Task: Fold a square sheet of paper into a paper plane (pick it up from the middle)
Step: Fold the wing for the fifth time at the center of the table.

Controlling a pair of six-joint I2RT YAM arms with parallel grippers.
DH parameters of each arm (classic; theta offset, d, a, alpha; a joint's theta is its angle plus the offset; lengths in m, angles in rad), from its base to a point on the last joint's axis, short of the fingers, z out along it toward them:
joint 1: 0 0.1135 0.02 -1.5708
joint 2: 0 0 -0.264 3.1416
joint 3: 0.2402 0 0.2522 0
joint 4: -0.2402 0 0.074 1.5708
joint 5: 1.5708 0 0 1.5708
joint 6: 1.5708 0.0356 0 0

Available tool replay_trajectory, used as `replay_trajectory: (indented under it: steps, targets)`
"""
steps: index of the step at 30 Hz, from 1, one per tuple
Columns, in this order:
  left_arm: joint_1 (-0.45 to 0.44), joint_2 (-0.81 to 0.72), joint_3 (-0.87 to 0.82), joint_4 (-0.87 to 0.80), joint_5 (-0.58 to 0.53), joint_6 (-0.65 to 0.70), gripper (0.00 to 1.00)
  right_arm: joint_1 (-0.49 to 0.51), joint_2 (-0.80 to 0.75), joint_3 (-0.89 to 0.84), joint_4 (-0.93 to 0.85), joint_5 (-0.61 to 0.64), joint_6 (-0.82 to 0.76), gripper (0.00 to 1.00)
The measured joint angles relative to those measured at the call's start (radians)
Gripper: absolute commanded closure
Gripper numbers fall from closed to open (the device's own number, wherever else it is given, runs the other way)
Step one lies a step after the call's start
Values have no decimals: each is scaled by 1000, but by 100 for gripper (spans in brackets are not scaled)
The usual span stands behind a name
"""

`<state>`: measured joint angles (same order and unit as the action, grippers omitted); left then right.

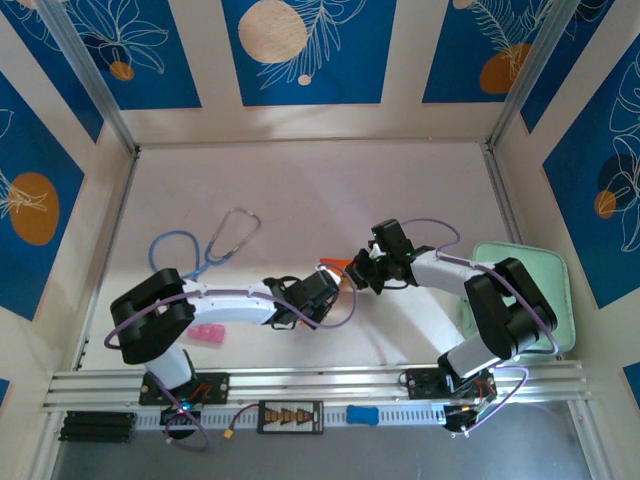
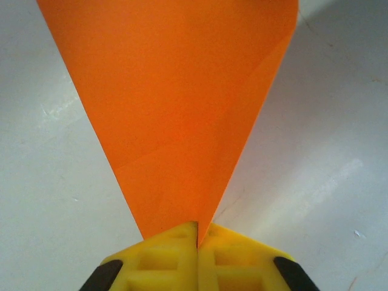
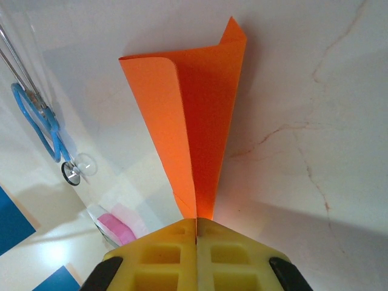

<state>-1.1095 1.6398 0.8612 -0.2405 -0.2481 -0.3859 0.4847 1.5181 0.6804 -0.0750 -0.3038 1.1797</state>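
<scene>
Firmly: left claw (image 2: 197, 229), right claw (image 3: 196, 223) pinch paper plane (image 3: 197, 115).

The top camera looks steeply down from behind the arm bases over the white table (image 1: 300, 190). Wrist cameras sit close behind the left pincer (image 2: 197, 239) and right pincer (image 3: 196, 225), facing the folded bright orange paper sheet (image 2: 176, 109) all views share.

Robotics lab test cell: a white table (image 1: 300, 190) boxed in by panel walls (image 1: 310, 50) printed with blue leaf art and framed in aluminium rails (image 1: 320, 382). Two white robot arms (image 1: 230, 305) are bolted to the near rail. A stethoscope (image 1: 212, 255) and pink block (image 1: 207, 334) lie left of the left claw (image 1: 335, 281); a green tray (image 1: 558, 300) sits right of the right claw (image 1: 353, 272).
</scene>
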Motion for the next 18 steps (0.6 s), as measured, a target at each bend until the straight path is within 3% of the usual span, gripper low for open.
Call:
replay_trajectory:
  steps: [10,18]
  targets:
    - [1,0,-18,45,44,-35,100,-8,-53,0,-68,31,-34,64]
    - [20,3,-45,129,135,-89,100,-35,-147,-16,-103,79,-77,60]
